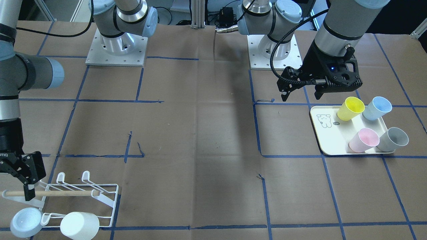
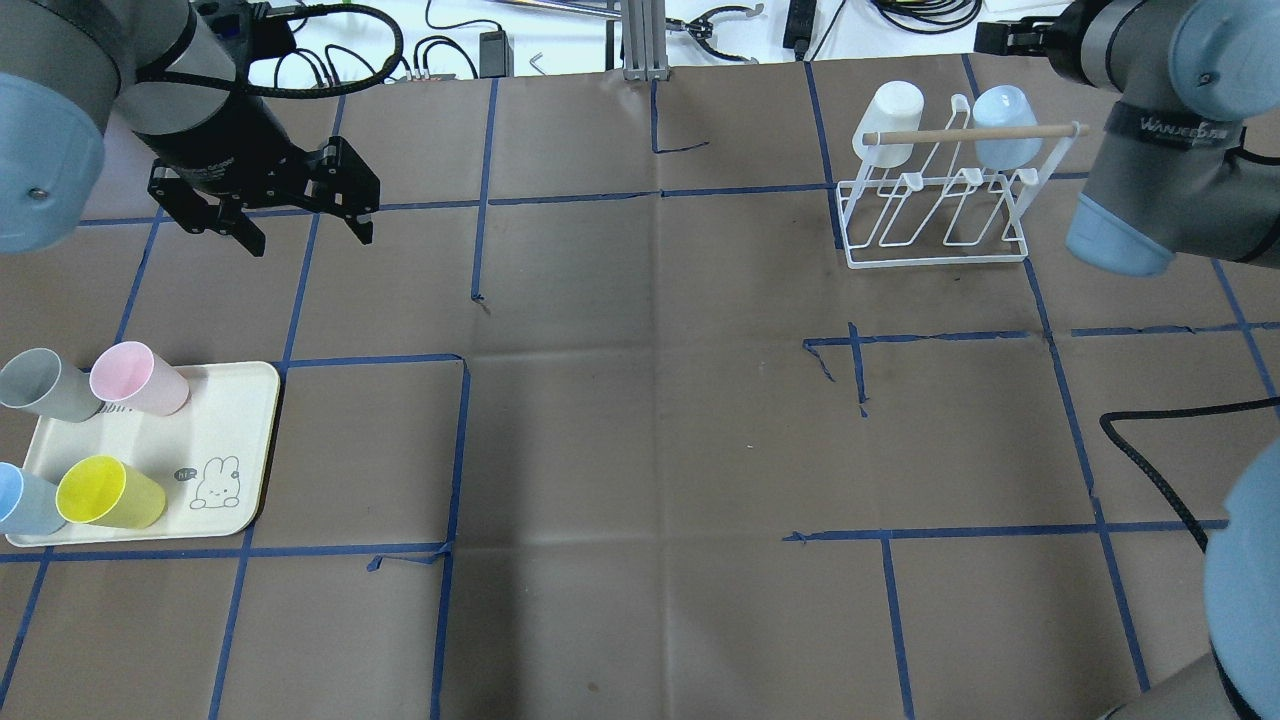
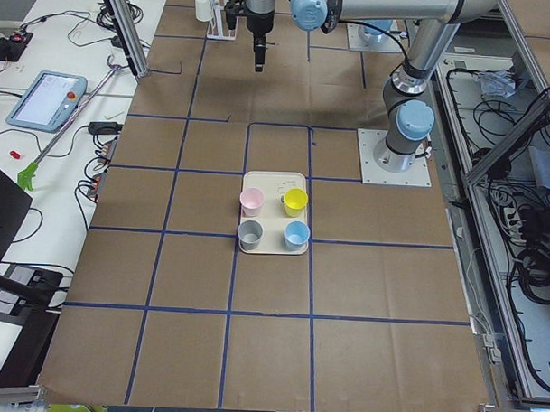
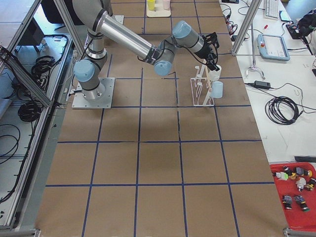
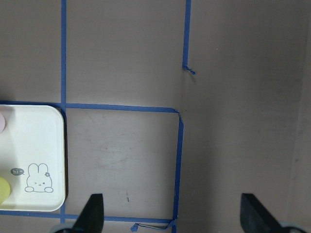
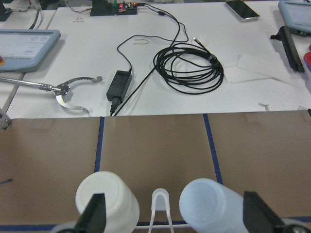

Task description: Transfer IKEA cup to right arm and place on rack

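**Two open grippers, nothing held**

The right gripper (image 1: 25, 181) is seen in its own wrist view with the fingers spread wide, and nothing is gripped between them. Framed between those fingers are a white cup (image 6: 108, 198) and a pale-blue cup (image 6: 214, 203), both hung mouth-first on the rack (image 1: 105, 200) with their bases turned outward. Where this gripper is set is shown by the front-facing view: at the end of the rack, over the tip of the wooden dowel (image 1: 66, 193). Whether finger and dowel touch cannot be told. In the overhead view the right arm (image 2: 1150, 190) is shown reaching past the rack, but its fingers cannot be clearly made out there. The rack's whole frame and both hung cups are shown plainly in that view.

The left gripper (image 2: 305, 232) is likewise held open and empty, raised over bare table (image 2: 640, 450) near the cream tray (image 2: 250, 420). Only the tray's corner, a rabbit drawing and slivers of two cups are taken in by the left wrist view. All four cups on the tray are given by the overhead view: a grey cup (image 2: 45, 385), a pink cup (image 2: 138, 378), a yellow cup (image 2: 108, 492) and a blue cup (image 2: 22, 500). They are placed well apart from the rack, at the table's opposite end.
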Robot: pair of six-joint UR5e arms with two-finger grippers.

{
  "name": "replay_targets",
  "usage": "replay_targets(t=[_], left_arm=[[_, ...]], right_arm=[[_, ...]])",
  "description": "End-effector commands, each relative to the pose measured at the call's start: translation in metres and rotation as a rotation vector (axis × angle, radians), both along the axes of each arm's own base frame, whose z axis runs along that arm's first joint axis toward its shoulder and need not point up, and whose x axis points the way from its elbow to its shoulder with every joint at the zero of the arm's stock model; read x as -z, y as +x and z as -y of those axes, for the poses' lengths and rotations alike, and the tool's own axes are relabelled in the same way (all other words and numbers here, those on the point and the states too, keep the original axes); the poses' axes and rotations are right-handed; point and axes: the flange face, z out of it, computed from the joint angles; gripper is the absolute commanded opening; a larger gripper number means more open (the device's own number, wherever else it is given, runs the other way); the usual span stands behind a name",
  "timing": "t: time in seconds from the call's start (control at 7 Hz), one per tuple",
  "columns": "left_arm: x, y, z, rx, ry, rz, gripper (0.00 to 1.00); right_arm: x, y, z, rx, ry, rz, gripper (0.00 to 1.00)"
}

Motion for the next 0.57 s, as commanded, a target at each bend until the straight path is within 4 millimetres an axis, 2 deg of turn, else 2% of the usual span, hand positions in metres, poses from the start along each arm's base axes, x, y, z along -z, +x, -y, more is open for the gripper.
replay_targets(t=[0.0,0.14,0.43], left_arm=[[0.001,-0.004,-0.001,-0.004,0.001,0.0,0.99],[0.001,-0.004,-0.001,-0.004,0.001,-0.001,0.99],[0.001,-0.005,-0.001,-0.002,0.001,-0.003,0.99]], right_arm=[[-0.005,0.022,-0.023,-0.004,0.22,0.008,1.0],[-0.014,0.038,-0.041,-0.012,0.323,0.027,1.0],[-0.019,0.049,-0.077,0.02,0.537,0.027,1.0]])
